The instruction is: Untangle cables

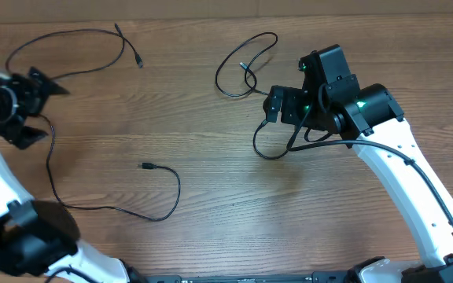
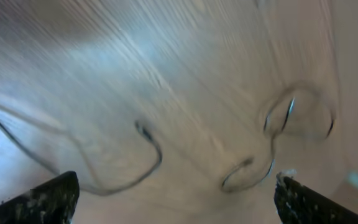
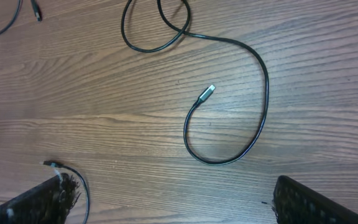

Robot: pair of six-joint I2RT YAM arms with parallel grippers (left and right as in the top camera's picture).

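Three cables lie separate on the wooden table (image 1: pixel 211 181), no knot btwn them; all places here are given vs the right gripper (image 1: pixel 283 106) as seen in the overhead view. The looped cable (image 1: pixel 225 59) sits just up and left of the R gripper, near but not touching. In the R wrist view the same cable (image 3: pixel 266 81) curls in an open hook ahead of the fingers, w/ its silver-tipped plug (image 3: pixel 207 93) lying inside the curve. The long cable (image 1: pixel 116 211) is well left of and lower than the R gripper. It runs down the far-left side, along the near part of the table, then hooks back up to its plug (image 1: pixel 146 166). The top-left cable (image 1: pixel 69 35) is farthest from the R gripper, arcing along the far edge, w/ one plug (image 1: pixel 138 62) on the end nearer it. R gripper (image 3: pixel 173 193): fingers wide apart at the frame's lower corners, nothing btwn them but bare wood. The left gripper (image 1: pixel 38 110) is far left of the R gripper, by the upper end of the long cable. Its jaws are spread and I see no strand clamped. The L wrist view is motion-blurred: the left gripper (image 2: pixel 178 186) shows fingertips well apart and cable curves ahead on the wood, but I can't tell which strand is which.
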